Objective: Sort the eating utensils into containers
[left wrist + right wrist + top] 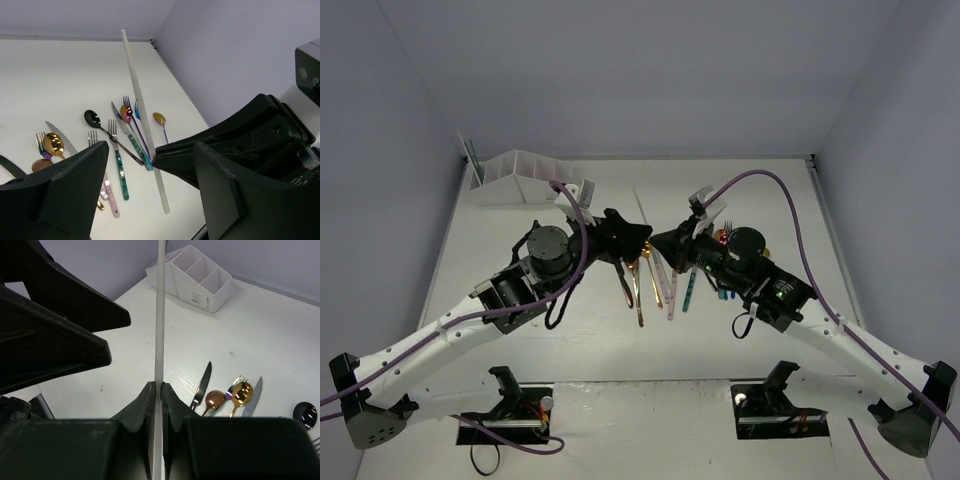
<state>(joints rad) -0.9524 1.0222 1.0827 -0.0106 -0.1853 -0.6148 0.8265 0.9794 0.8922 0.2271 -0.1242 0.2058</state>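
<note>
Right gripper (157, 388): pinched narrow on a long, slim white utensil (160, 315). The shaft runs straight up out of the fingers.
Left gripper (152, 146): spread wide, holding nothing. In its wrist view the white utensil crosses the gap between the fingers; contact cannot be told.
Arms: in the top view the two grippers sit nose to nose over the table centre, the left one at 9 o'clock of the right.
White utensil, top view: points from the meeting grippers toward 11 o'clock.
Loose utensils: fanned on the white table (760, 190), at 6 o'clock of the grippers.
Seen there:
- a glossy black spoon (92, 117)
- a gold spoon (52, 143)
- a copper spoon (215, 399)
- a teal-handled fork (118, 160)
- a pink-handled fork (106, 186)
- a small iridescent spoon (159, 118)
- a plain silver knife (253, 397)

Rack: a white plastic rack of joined compartments with slanted tops (520, 172) stands in the table's 10 o'clock corner, well apart from the pile.
Rack contents: a teal handle (472, 155) rises at its left end; the other compartments cannot be read.
</note>
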